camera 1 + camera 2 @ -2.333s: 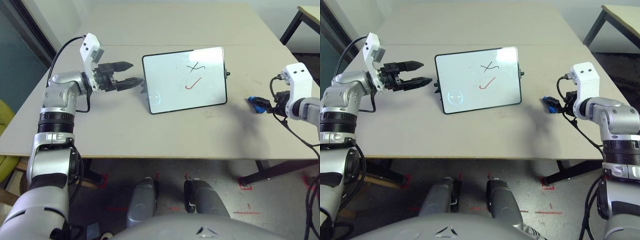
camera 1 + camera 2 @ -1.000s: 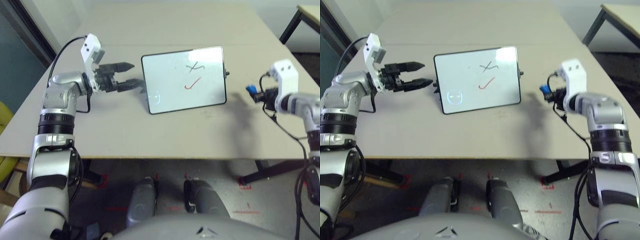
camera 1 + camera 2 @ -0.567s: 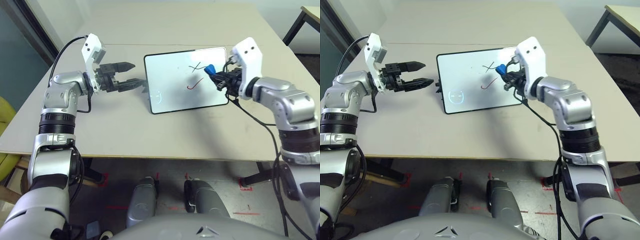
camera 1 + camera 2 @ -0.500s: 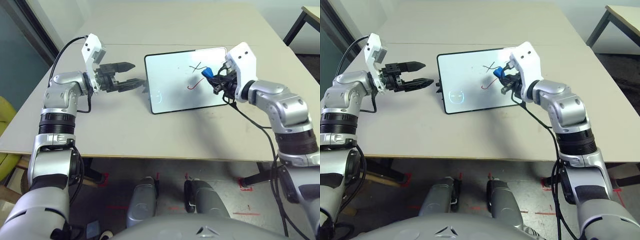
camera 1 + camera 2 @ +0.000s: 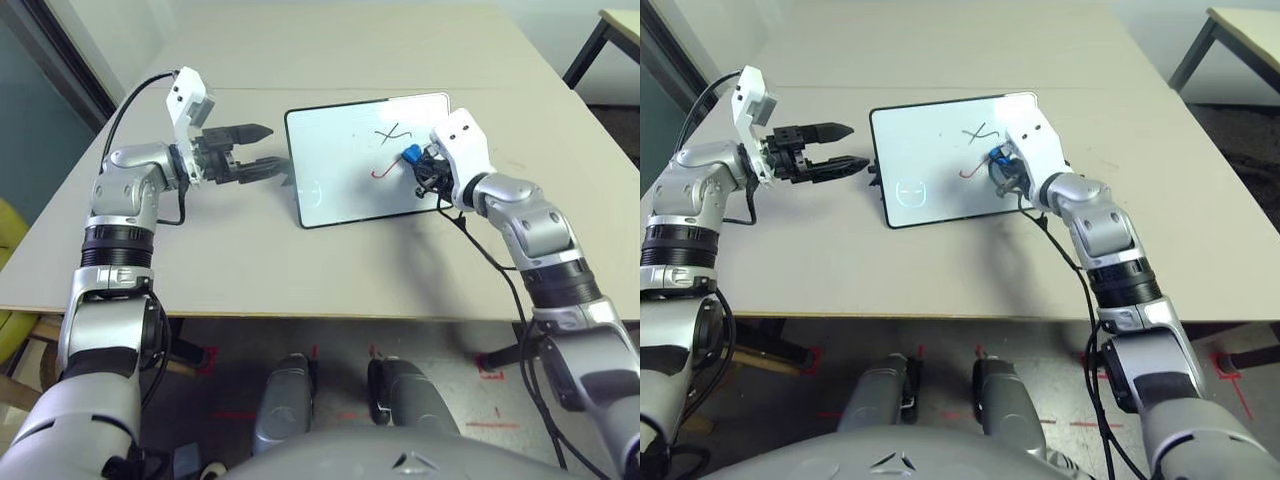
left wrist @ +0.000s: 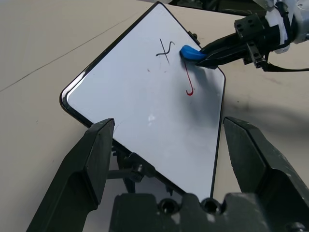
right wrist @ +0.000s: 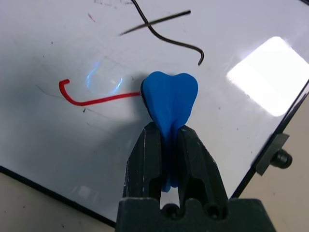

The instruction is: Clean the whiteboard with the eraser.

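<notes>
The whiteboard point(image 5: 340, 165) stands propped up mid-table, black-framed, with a black scribble point(image 5: 392, 132) and a red hooked stroke point(image 5: 385, 171) on its right half. My right gripper point(image 5: 418, 170) is shut on the blue eraser point(image 5: 409, 156), whose tip rests at the right end of the red stroke point(image 7: 96, 100) in the right wrist view, just below the black scribble point(image 7: 159, 29). My left gripper point(image 5: 258, 150) hangs open just off the board's left edge, its fingers point(image 6: 91, 159) spread with nothing between them, facing the whiteboard point(image 6: 140, 106).
The board's small side knob point(image 7: 281, 157) sticks out at its right edge. Bare beige tabletop point(image 5: 300, 270) surrounds the board. Another table's corner point(image 5: 620, 25) stands at the far right, beyond the table edge.
My right arm swung in from the table's right side with the eraser and came down over the board, onto the red stroke's end. The left arm has stayed put.
</notes>
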{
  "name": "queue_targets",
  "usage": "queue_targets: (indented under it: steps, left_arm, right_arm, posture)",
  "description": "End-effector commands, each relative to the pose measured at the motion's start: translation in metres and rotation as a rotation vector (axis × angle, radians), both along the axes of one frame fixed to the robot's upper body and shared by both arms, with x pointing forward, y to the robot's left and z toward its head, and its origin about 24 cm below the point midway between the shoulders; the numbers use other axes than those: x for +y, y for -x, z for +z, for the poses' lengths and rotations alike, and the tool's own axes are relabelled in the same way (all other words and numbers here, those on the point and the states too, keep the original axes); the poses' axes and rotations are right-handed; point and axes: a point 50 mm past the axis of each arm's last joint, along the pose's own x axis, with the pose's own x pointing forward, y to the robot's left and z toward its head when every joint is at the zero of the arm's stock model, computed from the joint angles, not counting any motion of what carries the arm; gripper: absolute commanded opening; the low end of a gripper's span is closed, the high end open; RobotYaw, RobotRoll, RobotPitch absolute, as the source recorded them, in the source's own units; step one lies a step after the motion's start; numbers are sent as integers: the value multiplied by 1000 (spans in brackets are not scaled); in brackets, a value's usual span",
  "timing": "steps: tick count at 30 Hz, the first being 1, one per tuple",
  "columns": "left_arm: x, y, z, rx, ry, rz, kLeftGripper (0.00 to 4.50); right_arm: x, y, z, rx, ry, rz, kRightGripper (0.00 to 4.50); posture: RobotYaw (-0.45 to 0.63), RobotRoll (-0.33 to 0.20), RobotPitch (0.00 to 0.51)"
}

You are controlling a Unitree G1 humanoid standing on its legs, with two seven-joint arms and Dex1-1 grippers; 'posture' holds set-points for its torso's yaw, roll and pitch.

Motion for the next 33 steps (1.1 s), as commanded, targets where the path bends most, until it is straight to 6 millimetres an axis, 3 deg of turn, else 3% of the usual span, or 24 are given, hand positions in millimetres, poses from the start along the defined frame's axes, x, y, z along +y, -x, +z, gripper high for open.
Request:
queue_targets:
  steps: [1,19,23,33]
  left_arm:
    - [-3,-1,-1,1,-10,-9,4500]
    - [-3,-1,0,-4,-5,-9,4500]
    - [-3,-1,0,-6,-7,-8,4500]
    - [-3,-2,1,-9,-7,-12,4500]
  right_arm:
    - [12,0,-4,19,56,59,221]
    - [57,23,-15,71,98,285,212]
    - [50,20,-17,74,120,253,212]
    - [-4,8,-15,65,250,124,200]
  posture:
    - [181,0,84]
    - [182,0,80]
    - [182,0,80]
    - [179,0,76]
